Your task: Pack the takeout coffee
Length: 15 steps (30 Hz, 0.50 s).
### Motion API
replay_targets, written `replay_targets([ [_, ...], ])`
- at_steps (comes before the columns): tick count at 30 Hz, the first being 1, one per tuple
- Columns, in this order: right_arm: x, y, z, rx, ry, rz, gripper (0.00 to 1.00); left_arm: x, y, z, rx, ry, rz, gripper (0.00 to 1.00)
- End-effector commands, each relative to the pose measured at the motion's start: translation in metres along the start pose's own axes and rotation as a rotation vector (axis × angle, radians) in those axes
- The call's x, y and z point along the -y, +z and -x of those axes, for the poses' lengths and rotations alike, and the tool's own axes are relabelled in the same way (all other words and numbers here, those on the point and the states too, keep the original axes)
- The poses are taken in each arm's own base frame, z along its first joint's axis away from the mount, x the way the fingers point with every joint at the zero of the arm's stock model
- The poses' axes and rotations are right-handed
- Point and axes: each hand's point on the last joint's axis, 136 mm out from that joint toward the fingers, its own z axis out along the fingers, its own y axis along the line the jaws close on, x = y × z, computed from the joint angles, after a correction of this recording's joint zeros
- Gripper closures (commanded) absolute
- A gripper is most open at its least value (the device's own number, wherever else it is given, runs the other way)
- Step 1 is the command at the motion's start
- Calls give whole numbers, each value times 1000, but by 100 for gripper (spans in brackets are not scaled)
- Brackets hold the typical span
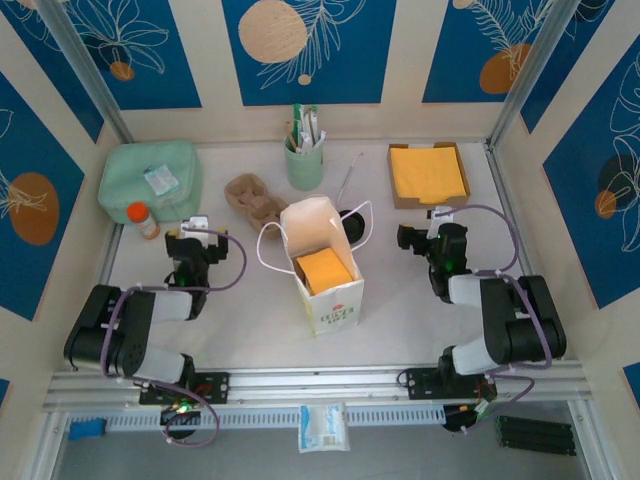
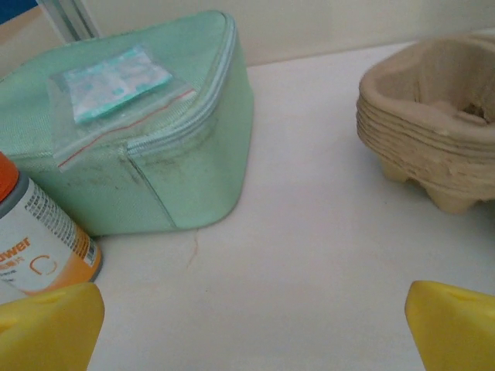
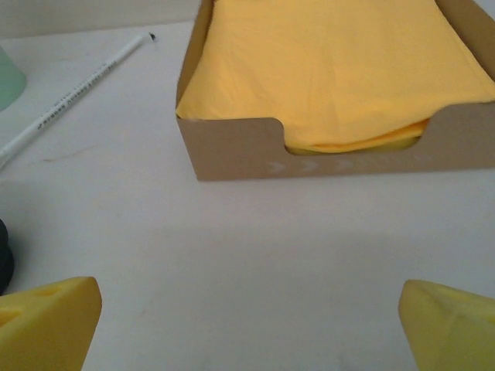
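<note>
On near side, L gripper (image 2: 251, 328): fingers spread wide, empty, pointed at bottle (image 2: 39, 239) & pouch (image 2: 155, 154). R gripper (image 3: 247, 328): likewise wide, empty, pointed at napkin tray (image 3: 232, 151). Mid-table, betw. arms: bag (image 1: 322, 265), upright, yellow pack inside. Just behind bag's R corner: coffee (image 1: 350, 224), black lid showing, partly hidden. Farther back: carrier (image 1: 255, 198), stirrer cup (image 1: 304, 160).

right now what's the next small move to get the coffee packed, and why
Probably swing the right gripper left toward the coffee cup, whose black lid peeks out behind the paper bag. That gripper is open, empty and the nearer one, but it faces the napkin tray rather than the cup.
</note>
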Motion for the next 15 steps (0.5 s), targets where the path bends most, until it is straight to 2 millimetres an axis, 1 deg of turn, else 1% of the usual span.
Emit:
replay_targets([
  [1,-9,1,14,113,-37,49,1,12,2,6,81,-40,-101,1],
  [2,-9,2,12,78,-37,56,1,18,5,1,74,-27,-124,0],
  [3,-12,4,14,82,-39,81,1,20,8,3,94,-16,-135,0],
  [5,-12,8,12,43,-30,100,1,24,12,-1,35,-10,-151,1],
  [7,-9,11,13,20,1,121,1,28,16,0,32,3,-166,1],
  [8,-8,11,12,9,13,131,1,28,21,-3,-11,2,-164,1],
  [10,-9,11,13,13,10,129,1,25,25,-2,-19,-23,-177,0],
  [15,-8,11,12,17,4,117,1,23,25,-3,-20,-28,-172,1],
])
